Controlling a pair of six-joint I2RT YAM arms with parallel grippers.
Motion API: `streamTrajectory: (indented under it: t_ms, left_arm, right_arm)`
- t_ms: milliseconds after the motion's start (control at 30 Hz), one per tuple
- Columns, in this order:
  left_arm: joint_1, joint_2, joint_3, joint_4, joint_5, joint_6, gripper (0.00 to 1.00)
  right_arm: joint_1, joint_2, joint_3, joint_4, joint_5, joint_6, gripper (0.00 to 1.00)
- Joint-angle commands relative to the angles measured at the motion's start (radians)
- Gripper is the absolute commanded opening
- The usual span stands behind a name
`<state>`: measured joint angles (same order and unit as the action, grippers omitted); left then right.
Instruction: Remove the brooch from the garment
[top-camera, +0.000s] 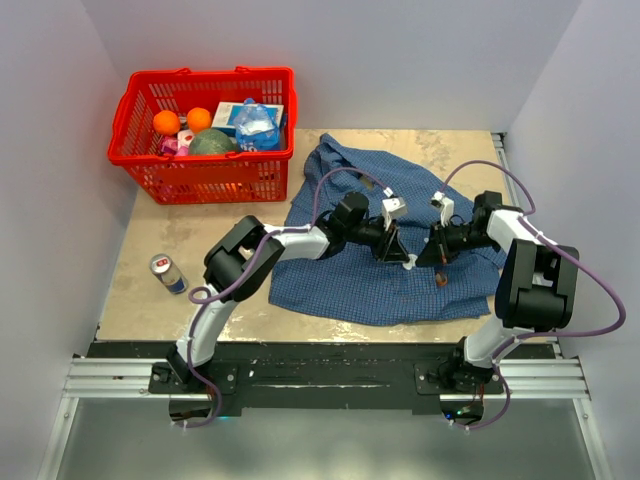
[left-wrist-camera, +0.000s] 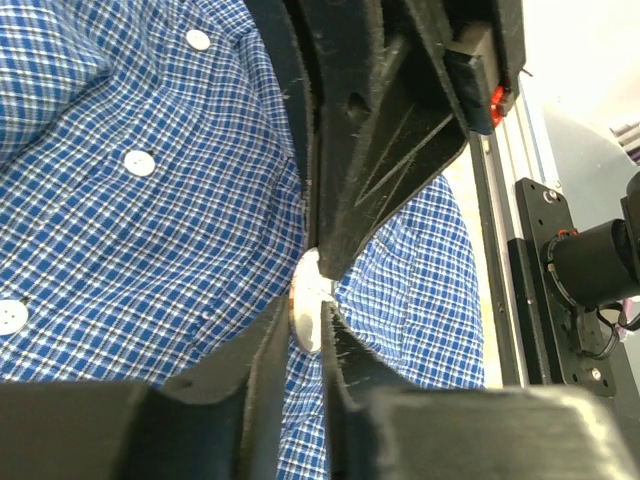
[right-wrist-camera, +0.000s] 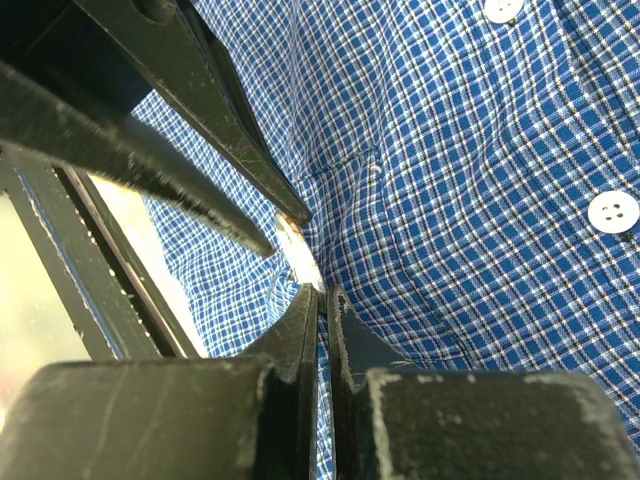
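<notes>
With left gripper (left-wrist-camera: 312, 314) slightly open around pale disc (left-wrist-camera: 305, 285), right gripper (top-camera: 440, 260) shut at three o'clock, ease brooch (top-camera: 441, 282) gently off garment (top-camera: 340, 285).

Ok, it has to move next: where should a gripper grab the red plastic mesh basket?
On the red plastic mesh basket, probably the thick top rim of the near long side, coming straight down, one finger inside, one outside: the rim is a narrow solid edge facing up, the walls open mesh.

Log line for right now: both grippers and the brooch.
left gripper: slightly open around pale disc | right gripper: shut, tips beside disc | brooch: on shirt near right gripper
</notes>
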<state>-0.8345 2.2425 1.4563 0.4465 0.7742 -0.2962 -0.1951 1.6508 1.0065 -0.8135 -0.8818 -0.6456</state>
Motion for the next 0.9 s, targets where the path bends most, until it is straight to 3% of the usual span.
streamTrajectory:
  t_ms: [0, 200, 400, 567, 867]
  left_arm:
    - [-0.040, -0.020, -0.013, -0.019, 0.109, -0.018, 0.27]
    - [-0.026, -0.035, -0.050, 0.000, 0.143, -0.027, 0.25]
    - [-0.032, 0.002, -0.033, 0.029, 0.158, -0.073, 0.31]
    - [-0.031, 0.011, -0.034, 0.073, 0.178, -0.104, 0.31]
    - [-0.035, 0.035, -0.021, 0.093, 0.186, -0.118, 0.25]
  right_arm:
    - [-0.010, 0.007, 0.057, 0.082, -0.037, 0.015, 0.00]
    - [-0.015, 0.009, 0.069, 0.079, -0.042, 0.012, 0.00]
    - [-0.015, 0.003, 0.069, 0.070, -0.059, 0.012, 0.00]
    - [-0.014, -0.006, 0.067, 0.066, -0.060, 0.014, 0.00]
    - [-0.013, -0.002, 0.069, 0.073, -0.077, 0.032, 0.00]
